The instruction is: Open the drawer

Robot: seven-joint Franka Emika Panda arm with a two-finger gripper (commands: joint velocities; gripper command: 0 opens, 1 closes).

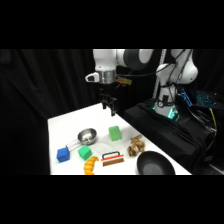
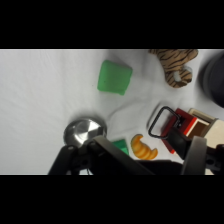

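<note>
At the lower centre of the side view, nearest the camera, the drawer (image 1: 113, 159) lay on the white table (image 1: 62, 125), its thin black bar handle (image 1: 111, 154) on the far side; the orange croissant toy (image 1: 90, 165) sat just beside it at left, the striped plush toy (image 1: 135, 146) just beside it at right, and a dark pan (image 1: 155, 164) at the lower right. Further back stood a green cube (image 1: 84, 152), a blue cube (image 1: 63, 154), a metal bowl (image 1: 87, 135) and a second green cube (image 1: 115, 132). Furthest, at upper centre, the gripper (image 1: 110, 107) hung well above the table, nothing between its fingers; they stood fully open. In the wrist view the drawer (image 2: 192, 125) appeared at lower right, its handle (image 2: 159, 121) a loop facing the upper green cube. Judged risks: the handle is thin and lies low, so a descent slightly off line would likely miss it or strike the red rim; the close neighbours could be nudged; the light, loose drawer might slide whole instead of opening.
</note>
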